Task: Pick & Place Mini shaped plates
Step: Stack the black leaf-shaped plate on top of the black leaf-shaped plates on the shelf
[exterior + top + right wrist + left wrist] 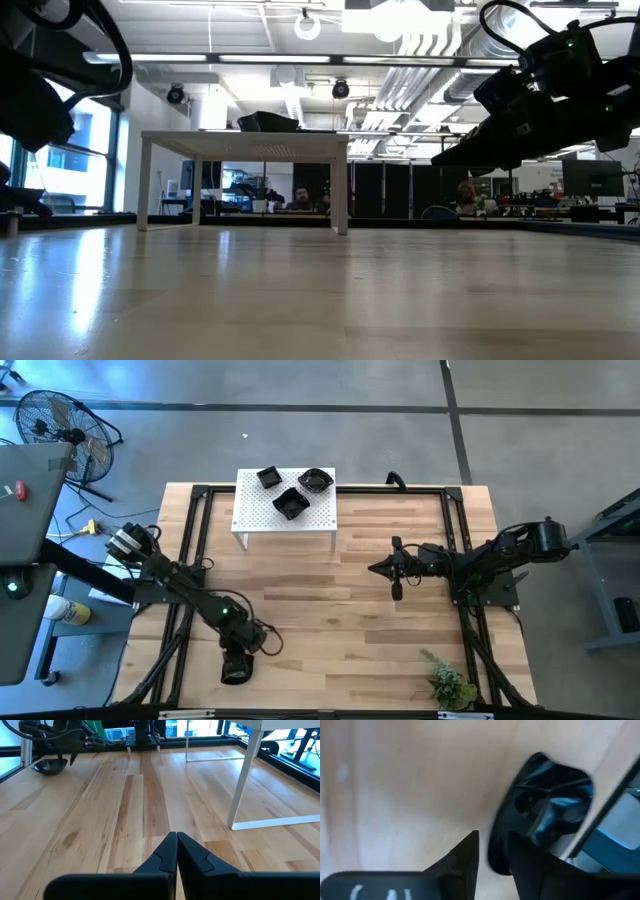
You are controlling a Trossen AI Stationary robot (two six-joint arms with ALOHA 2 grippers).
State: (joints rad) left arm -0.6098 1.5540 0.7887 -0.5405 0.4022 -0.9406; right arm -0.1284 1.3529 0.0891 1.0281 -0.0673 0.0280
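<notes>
Overhead, wooden table carries white perforated platform bearing three mini shaped plates; left gripper slightly spread beside another plate, right gripper pressed together.

Bright, even overhead light — left wrist view blurred, ceiling lamps glaring

Left arm stretched toward the table's 7 o'clock edge, left gripper low, fingers slightly parted, right arm reaching in from 3 o'clock, right gripper closed near centre
</notes>
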